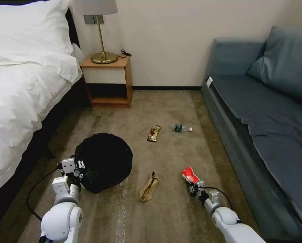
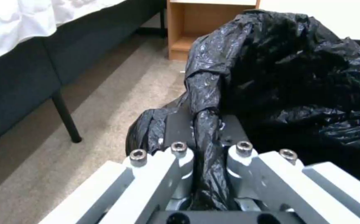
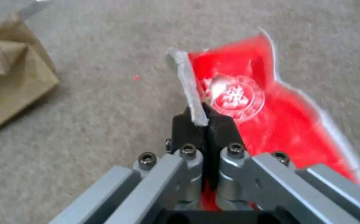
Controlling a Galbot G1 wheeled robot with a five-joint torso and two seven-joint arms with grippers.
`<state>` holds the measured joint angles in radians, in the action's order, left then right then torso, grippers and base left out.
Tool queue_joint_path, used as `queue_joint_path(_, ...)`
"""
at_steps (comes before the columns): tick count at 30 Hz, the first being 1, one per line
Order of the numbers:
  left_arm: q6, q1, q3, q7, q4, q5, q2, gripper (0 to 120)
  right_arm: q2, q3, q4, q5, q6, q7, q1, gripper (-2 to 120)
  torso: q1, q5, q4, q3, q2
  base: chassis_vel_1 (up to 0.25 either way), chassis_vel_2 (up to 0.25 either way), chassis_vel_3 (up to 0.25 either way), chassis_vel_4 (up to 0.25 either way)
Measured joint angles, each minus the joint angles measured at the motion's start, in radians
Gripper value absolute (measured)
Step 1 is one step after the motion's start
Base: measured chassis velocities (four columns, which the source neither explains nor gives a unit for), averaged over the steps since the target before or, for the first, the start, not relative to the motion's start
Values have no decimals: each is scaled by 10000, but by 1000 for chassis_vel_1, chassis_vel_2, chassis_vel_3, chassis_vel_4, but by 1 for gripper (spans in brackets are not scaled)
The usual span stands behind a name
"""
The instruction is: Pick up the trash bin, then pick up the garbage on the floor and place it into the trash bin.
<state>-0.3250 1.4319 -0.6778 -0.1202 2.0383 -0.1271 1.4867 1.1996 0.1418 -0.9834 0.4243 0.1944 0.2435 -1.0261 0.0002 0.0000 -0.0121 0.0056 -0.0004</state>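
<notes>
Two hands clamped: left (image 2: 205,124) bin bag (image 2: 288,68), right (image 3: 207,121) red wrapper (image 3: 263,109).

The red wrapper (image 3: 271,124) carries a round white seal with characters too blurred to read; no other lettering is legible.

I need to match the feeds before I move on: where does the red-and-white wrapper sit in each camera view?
Head view: red-and-white wrapper on the carpet at lower right, at the right gripper.
Left wrist view: not in it; the left gripper is shut on the trash bin bag.
Right wrist view: wrapper centre-right, its edge pinched in the right gripper.
Shared landmark: tan paper bag, beside the wrapper.
</notes>
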Motion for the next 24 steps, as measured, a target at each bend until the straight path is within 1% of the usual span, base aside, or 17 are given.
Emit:
queue_joint_path(3,-27,-11,45,-40,-126,-138,-86,4,111,110,-399,-116,185,-47,-10,0,0,-6,0,0,0,0,0,0,0)
queue_joint_path(5,-39,-15,67,-49,-146,-173,-109,4,172,145,-591,-157,231,-81,-9,0,0,0,2,0,0,0,0,0,0)
queue_joint_path(8,-88,-84,158,-84,-158,-189,-146,4,252,209,-1581,-149,297,-391,7,0,0,-3,1,0,0,0,0,0,0)
queue_joint_path(9,-88,-84,158,-84,-158,-189,-146,4,252,209,-1581,-149,297,-391,7,0,0,-3,1,0,0,0,0,0,0)
queue_joint_path(11,-103,-125,223,-90,-188,-202,-158,4,241,205,-2473,-115,297,-638,6,0,0,-3,1,0,0,0,0,0,0)
queue_joint_path(12,-103,-125,223,-90,-188,-202,-158,4,241,205,-2473,-115,297,-638,6,0,0,-3,1,0,0,0,0,0,0)
queue_joint_path(13,-106,-145,250,-90,-223,-208,-157,4,230,159,-2896,-108,297,-816,16,0,-1,-4,1,0,-1,0,0,0,0)
queue_joint_path(15,-107,-207,316,-87,-329,-222,-135,4,189,-87,-3671,-112,288,-1285,95,0,0,-4,3,0,0,0,0,0,0)
queue_joint_path(16,-107,-207,316,-87,-329,-222,-135,4,189,-87,-3671,-112,288,-1285,95,0,0,-4,3,0,0,0,0,0,0)
queue_joint_path(18,-107,-255,399,-93,-404,-233,-95,4,84,-474,-4348,-118,228,-1725,204,0,0,-3,0,0,0,0,0,0,0)
queue_joint_path(19,-107,-255,399,-93,-404,-233,-95,4,84,-474,-4348,-118,228,-1725,204,0,0,-3,0,0,0,0,0,0,0)
queue_joint_path(21,-107,-308,525,-85,-455,-241,-70,4,-75,-1224,-5124,-118,201,-2206,473,0,0,-1,0,1,-1,0,0,0,0)
queue_joint_path(24,-107,-360,557,-78,-484,-240,-67,4,-158,-1622,-5438,-25,167,-2446,684,0,0,-4,-1,0,0,0,0,0,0)
